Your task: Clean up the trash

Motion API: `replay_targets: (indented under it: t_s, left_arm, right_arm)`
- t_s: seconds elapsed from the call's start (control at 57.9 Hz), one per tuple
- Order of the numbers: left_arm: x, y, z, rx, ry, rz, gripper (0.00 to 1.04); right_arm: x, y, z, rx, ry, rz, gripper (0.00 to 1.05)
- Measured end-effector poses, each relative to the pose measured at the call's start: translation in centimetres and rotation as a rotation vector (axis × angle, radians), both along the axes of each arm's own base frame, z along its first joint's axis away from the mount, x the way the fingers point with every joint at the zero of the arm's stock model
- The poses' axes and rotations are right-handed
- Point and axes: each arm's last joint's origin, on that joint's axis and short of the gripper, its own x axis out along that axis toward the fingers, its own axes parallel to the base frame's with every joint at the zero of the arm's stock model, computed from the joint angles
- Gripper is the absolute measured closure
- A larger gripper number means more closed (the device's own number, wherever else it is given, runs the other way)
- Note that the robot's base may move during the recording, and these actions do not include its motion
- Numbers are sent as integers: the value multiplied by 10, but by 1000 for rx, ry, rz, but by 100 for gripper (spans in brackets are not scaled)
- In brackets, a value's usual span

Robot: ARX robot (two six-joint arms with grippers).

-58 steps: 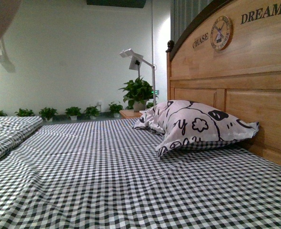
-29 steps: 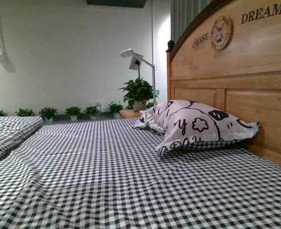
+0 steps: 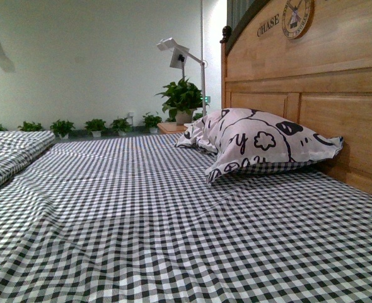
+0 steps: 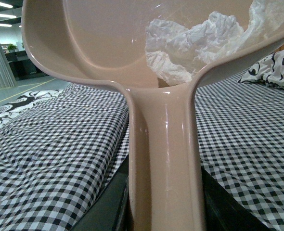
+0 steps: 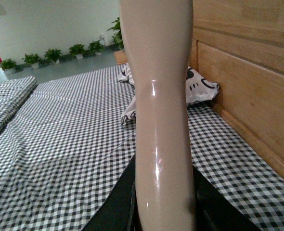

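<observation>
1. The crumpled wad of white tissue paper (image 4: 200, 43) is lying inside the pan of the beige plastic dustpan (image 4: 108, 48), against its inner wall above where the handle joins.
2. The left gripper's dark jaws are closing on the dustpan's handle from both sides at the lower edge of the left wrist view, holding the pan up above the black-and-white checked bedsheet (image 4: 50, 159).
3. The right gripper is likewise clamping a long beige plastic handle (image 5: 162, 120), standing upright; what is on its far end is out of view.
4. Neither arm is showing in the front view, where the white pillow with black doodle print (image 3: 261, 142) is leaning against the wooden headboard (image 3: 337, 82) on the right, with green potted plants (image 3: 183, 98) along the far wall.
</observation>
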Motion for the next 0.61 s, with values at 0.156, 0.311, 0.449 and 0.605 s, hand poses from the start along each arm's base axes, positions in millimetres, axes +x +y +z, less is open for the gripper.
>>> replay_targets:
  t_s: [0.156, 0.311, 0.449, 0.605]
  left_arm:
    - [0, 0, 0, 0, 0, 0, 79]
    - [0, 0, 0, 0, 0, 0, 79]
    - [0, 0, 0, 0, 0, 0, 79]
    - [0, 0, 0, 0, 0, 0, 79]
  right_arm:
    - [0, 0, 0, 0, 0, 0, 85]
    - [0, 0, 0, 0, 0, 0, 85]
    - [0, 0, 0, 0, 0, 0, 85]
    - [0, 0, 0, 0, 0, 0, 85]
